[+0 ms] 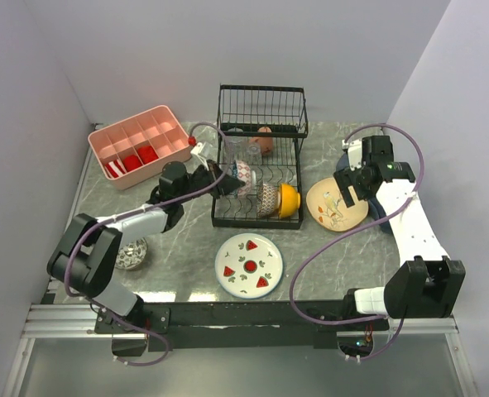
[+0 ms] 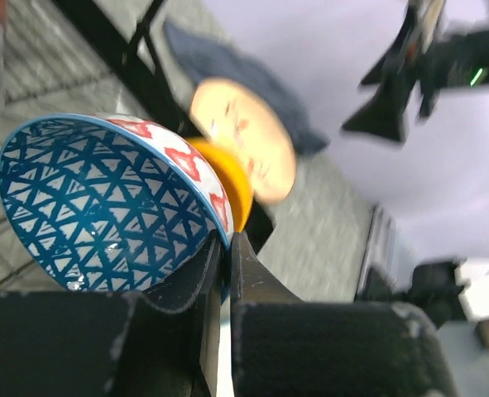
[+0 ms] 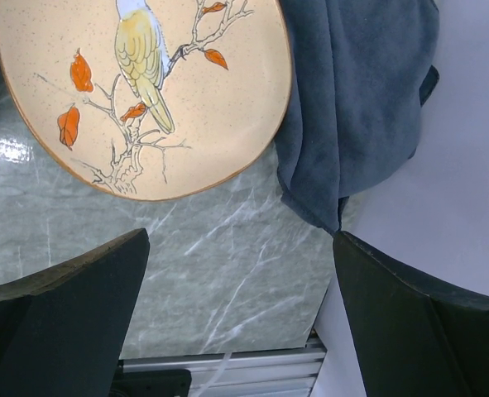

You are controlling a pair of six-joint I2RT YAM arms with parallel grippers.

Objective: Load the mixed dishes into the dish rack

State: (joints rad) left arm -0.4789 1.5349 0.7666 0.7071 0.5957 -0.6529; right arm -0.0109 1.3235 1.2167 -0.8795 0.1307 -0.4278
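Note:
My left gripper is shut on the rim of the blue patterned bowl, holding it tilted over the left side of the black dish rack. In the rack stand the orange bowl, a brown patterned bowl and the terracotta cup. The cream bird plate lies flat to the right of the rack. My right gripper hangs open over the right part of that plate. The watermelon plate lies in front of the rack. A grey bowl sits near the left arm.
A pink compartment tray with red items stands at the back left. A dark blue cloth lies under the bird plate's far side, near the right wall. The table's near edge shows close below my right fingers.

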